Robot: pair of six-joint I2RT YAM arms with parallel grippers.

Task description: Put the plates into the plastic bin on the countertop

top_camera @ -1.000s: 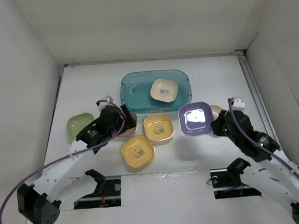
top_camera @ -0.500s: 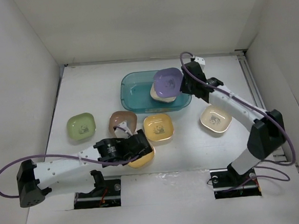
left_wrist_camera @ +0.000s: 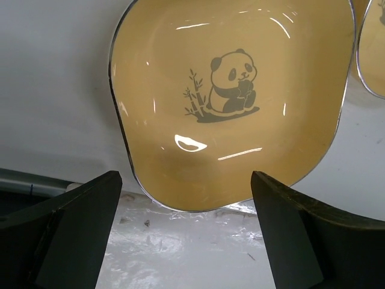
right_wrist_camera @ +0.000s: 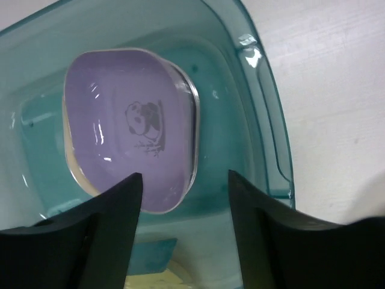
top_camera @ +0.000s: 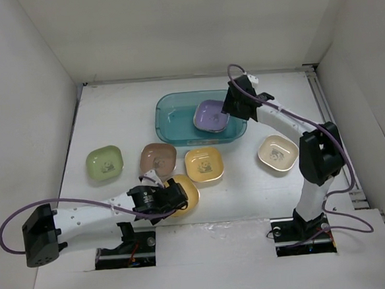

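Now that my right gripper (right_wrist_camera: 183, 180) has let go and hangs wide, the purple plate (right_wrist_camera: 129, 129) sits below it in the teal bin (right_wrist_camera: 264, 120) — my left gripper (left_wrist_camera: 185, 180), wide too, frames the yellow-orange plate (left_wrist_camera: 234, 120).

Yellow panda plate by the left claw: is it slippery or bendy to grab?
Probably slippery: the yellow panda plate has shiny glare spots. Likely stiff, since its thin rim keeps a crisp shape. Shallow and flat on the countertop, it should slide, not roll.

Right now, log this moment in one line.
left tool: open, at near yellow plate | right tool: open over bin | purple plate: in bin
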